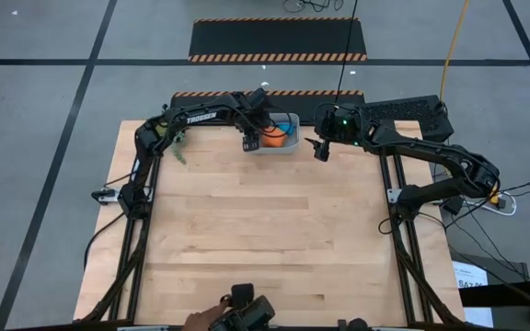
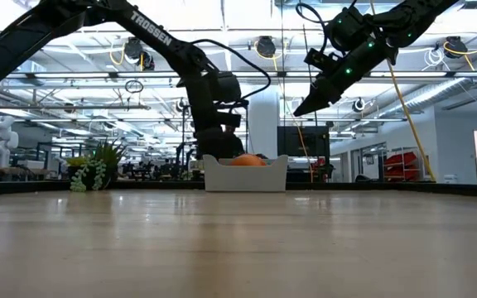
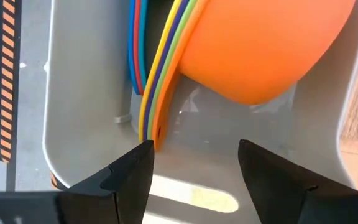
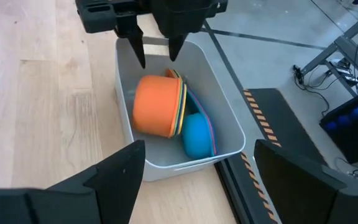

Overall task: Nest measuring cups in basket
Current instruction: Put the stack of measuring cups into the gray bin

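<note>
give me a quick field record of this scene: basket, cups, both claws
basket: pale tub at the table's far edge, upright
measuring cups: nested stack lying on its side inside the basket, orange cup outermost, a blue cup beside it
left claw: open, just above the basket's end, holding nothing
right claw: open, raised beside the basket, empty
plant: near the table's far left edge

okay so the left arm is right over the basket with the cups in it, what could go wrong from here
1. The left gripper hangs open just above the basket, fingers beside the handles of the measuring cups. Lifting away could snag a handle and drag the stack.
2. The cups lie on their side with the orange cup tipped, and a blue cup loose beside the stack, so nesting may be incomplete.
3. The right gripper hovers open nearby; the arms could collide.
</note>
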Motion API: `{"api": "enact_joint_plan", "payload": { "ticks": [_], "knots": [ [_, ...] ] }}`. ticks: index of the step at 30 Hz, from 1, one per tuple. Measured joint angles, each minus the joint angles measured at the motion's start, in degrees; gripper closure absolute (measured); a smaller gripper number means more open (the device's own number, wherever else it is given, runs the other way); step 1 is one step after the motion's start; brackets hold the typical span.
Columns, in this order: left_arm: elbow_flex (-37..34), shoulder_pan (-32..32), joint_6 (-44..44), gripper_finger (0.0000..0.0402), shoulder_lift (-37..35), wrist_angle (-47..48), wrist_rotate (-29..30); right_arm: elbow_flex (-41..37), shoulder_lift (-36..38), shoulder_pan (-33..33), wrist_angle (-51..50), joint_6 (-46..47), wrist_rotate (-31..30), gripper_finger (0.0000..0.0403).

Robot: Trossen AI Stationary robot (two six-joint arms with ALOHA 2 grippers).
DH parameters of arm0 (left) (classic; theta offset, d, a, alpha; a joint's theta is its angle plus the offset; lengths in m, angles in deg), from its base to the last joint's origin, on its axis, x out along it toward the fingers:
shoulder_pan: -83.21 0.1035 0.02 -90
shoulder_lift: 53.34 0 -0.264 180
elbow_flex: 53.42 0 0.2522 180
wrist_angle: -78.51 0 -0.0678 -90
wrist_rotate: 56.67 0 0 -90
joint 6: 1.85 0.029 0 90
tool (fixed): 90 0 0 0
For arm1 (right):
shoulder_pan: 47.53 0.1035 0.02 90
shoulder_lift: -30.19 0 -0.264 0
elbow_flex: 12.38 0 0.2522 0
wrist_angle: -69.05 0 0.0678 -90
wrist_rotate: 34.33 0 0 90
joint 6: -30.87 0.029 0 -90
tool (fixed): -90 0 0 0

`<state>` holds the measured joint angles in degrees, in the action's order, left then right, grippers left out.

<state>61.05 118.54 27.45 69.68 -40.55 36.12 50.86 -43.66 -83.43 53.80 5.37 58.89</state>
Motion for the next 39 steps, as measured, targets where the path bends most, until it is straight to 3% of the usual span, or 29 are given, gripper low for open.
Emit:
{"api": "enact_joint_plan", "payload": {
  "ticks": [9, 18, 26, 32, 39],
  "knots": [
    [0.09, -0.69, -2.15, 0.0165, -1.35, -0.37, -0.31, 0.00, 0.00, 0.00, -0.16, 2.97, 0.00, 0.0106],
    [-0.09, -2.86, -3.86, 0.0165, -0.92, -2.01, -4.25, 0.00, 0.00, 0.28, -4.62, 8.09, -0.05, 0.0106],
    [-0.13, -4.49, -6.96, 0.0165, -0.72, -5.79, 3.28, 0.00, 0.00, 3.83, -7.38, 9.66, -0.15, 0.0106],
    [-0.13, -6.17, -6.87, 0.0165, -0.73, -2.39, 4.21, 0.00, 1.25, 7.48, -7.42, 9.40, -0.26, 0.0106],
    [-0.03, -7.85, -8.05, 0.0165, -3.01, -0.76, 11.47, 0.00, 3.18, 9.33, -6.97, 8.33, -0.45, 0.0106]
  ]
}}
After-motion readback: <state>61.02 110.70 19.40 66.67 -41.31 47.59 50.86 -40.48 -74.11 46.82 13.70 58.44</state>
